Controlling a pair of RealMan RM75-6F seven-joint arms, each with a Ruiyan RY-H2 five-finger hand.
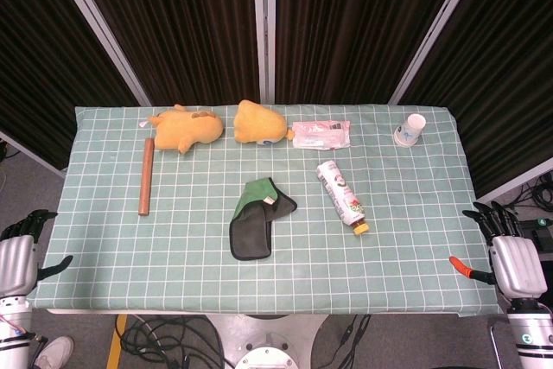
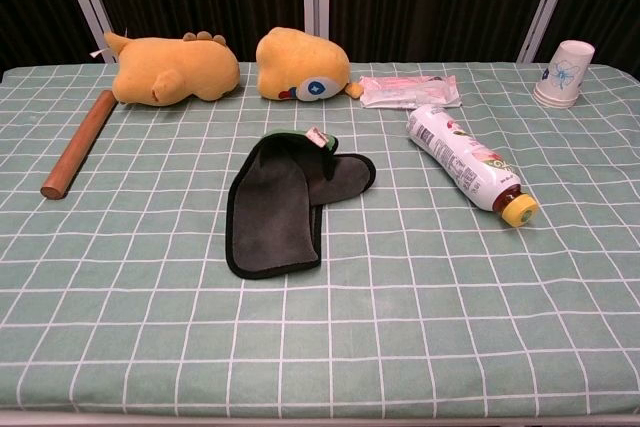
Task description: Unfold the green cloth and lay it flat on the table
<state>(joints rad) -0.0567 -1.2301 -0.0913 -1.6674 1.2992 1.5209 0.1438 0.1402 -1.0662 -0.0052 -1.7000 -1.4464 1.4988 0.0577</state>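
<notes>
Green cloth (image 2: 285, 202), folded double at the table's (image 1: 104, 257) centre, just left of the lying bottle (image 2: 465, 164); left hand (image 1: 19, 257) and right hand (image 1: 511, 258) wait empty, fingers apart, off the edges; risk: unfolding sweep nudges bottle rolling.

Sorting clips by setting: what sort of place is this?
Probably a robot test bench, not a home: dark curtains behind, loose cables on the floor, a checked tablecloth with unrelated props.
</notes>
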